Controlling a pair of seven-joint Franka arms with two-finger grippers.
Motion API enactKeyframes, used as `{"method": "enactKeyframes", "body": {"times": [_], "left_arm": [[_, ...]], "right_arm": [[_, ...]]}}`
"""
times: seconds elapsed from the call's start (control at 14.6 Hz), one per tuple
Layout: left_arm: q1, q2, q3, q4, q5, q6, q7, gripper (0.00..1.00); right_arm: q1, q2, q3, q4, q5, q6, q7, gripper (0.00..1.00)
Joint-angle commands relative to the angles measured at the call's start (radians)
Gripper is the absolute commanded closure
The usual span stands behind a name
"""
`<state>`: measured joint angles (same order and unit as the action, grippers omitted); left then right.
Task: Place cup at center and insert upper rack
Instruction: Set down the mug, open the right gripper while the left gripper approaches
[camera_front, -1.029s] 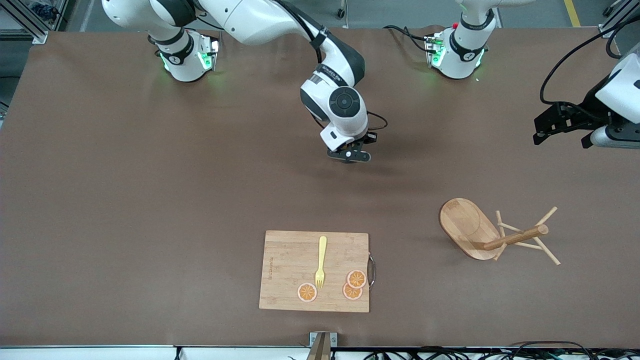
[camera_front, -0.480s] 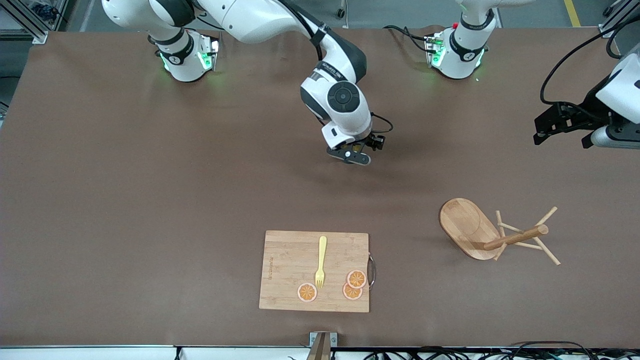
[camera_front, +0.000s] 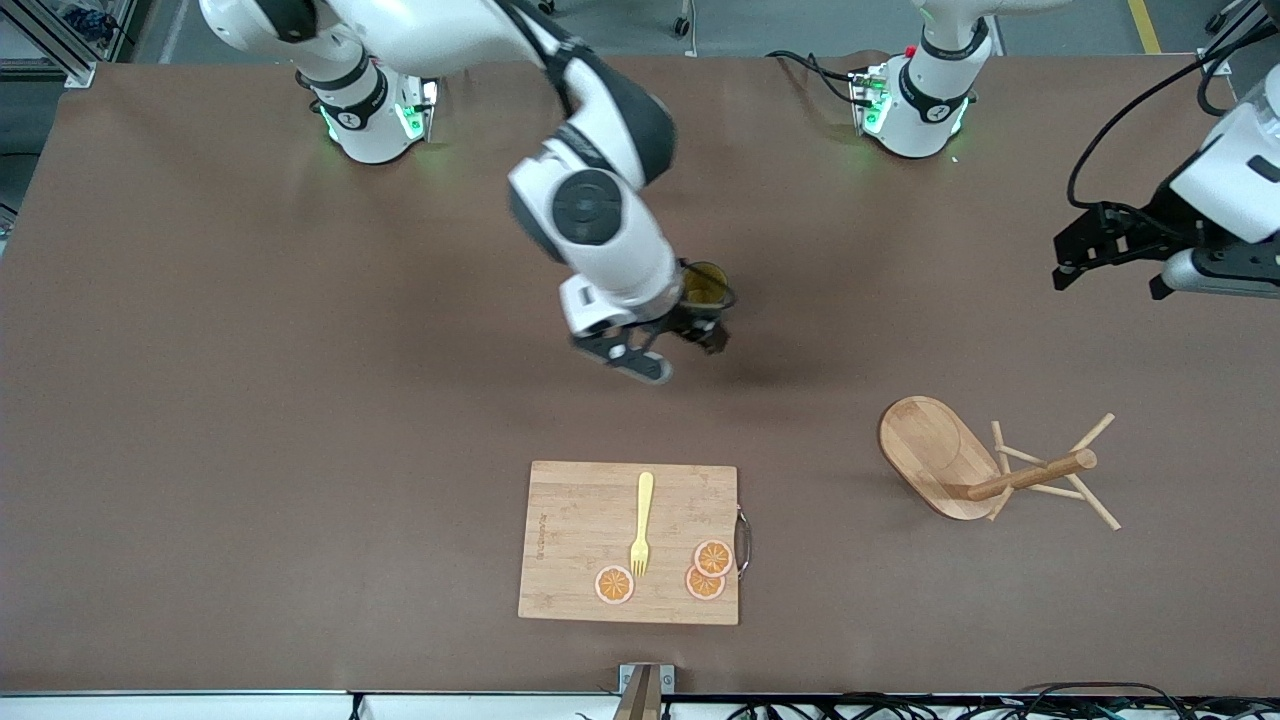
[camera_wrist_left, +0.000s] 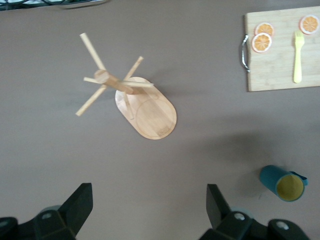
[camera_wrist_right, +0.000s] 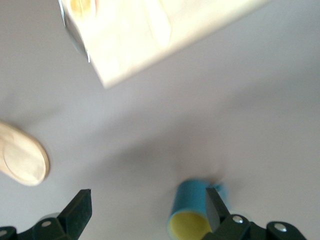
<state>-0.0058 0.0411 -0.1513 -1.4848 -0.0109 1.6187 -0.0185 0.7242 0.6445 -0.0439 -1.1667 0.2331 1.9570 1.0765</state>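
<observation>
One cup (camera_front: 706, 285) stands upright on the table farther from the front camera than the one cutting board (camera_front: 580, 540), released beneath the spread-fingered right gripper (camera_front: 668, 345); one upper rack (camera_front: 985, 465) stands upright beside that board, under the waiting, spread-fingered left gripper (camera_front: 1105, 250).

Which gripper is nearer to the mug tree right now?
Left. The left gripper hangs open above the table toward the left arm's end, close to the upright mug tree. The right gripper is open by the cup at mid-table.
</observation>
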Motion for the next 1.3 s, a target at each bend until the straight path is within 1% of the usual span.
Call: {"method": "enactKeyframes", "body": {"times": [0.0,0.07,0.21,0.27,0.48,0.62,0.69,0.82,0.89,1.03,1.1,1.23], "left_arm": [[0.0,-0.01,-0.077,0.009,-0.026,-0.01,-0.014,0.0],[0.0,-0.01,-0.118,0.009,-0.026,-0.022,-0.046,0.0],[0.0,-0.007,-0.212,0.009,-0.026,-0.031,-0.189,0.0],[0.0,-0.006,-0.258,0.009,-0.026,-0.031,-0.274,0.0],[-0.008,0.005,-0.405,0.009,-0.023,-0.017,-0.539,0.0],[-0.028,0.039,-0.499,0.009,-0.011,0.007,-0.654,0.0],[-0.049,0.046,-0.523,0.008,-0.008,0.033,-0.722,0.0],[-0.156,0.081,-0.531,-0.002,0.04,0.073,-0.912,0.0],[-0.224,0.111,-0.531,0.0,0.096,0.088,-0.998,0.0],[-0.346,0.178,-0.531,-0.002,0.21,0.128,-1.16,0.0],[-0.399,0.215,-0.531,-0.002,0.268,0.144,-1.242,0.0],[-0.495,0.281,-0.531,-0.009,0.391,0.171,-1.418,0.0]], "right_arm": [[-0.098,-0.101,0.007,-0.047,-0.089,-0.131,-0.091,0.0],[-0.139,-0.12,0.009,-0.047,-0.103,-0.182,-0.115,0.0],[-0.225,-0.158,0.009,-0.048,-0.109,-0.283,-0.186,0.0],[-0.253,-0.161,0.009,-0.045,-0.11,-0.308,-0.207,0.0],[-0.328,-0.187,0.007,-0.045,-0.11,-0.311,-0.224,0.0],[-0.385,-0.201,0.007,-0.053,-0.118,-0.309,-0.343,0.0],[-0.416,-0.213,0.007,-0.065,-0.116,-0.309,-0.427,0.0],[-0.488,-0.235,0.006,-0.089,-0.116,-0.305,-0.571,0.0],[-0.517,-0.261,0.0,-0.12,-0.118,-0.303,-0.634,0.0],[-0.584,-0.287,-0.002,-0.128,-0.116,-0.316,-0.684,0.0],[-0.615,-0.301,-0.002,-0.128,-0.116,-0.344,-0.717,0.0],[-0.667,-0.331,-0.004,-0.133,-0.12,-0.372,-0.858,0.0]]}}
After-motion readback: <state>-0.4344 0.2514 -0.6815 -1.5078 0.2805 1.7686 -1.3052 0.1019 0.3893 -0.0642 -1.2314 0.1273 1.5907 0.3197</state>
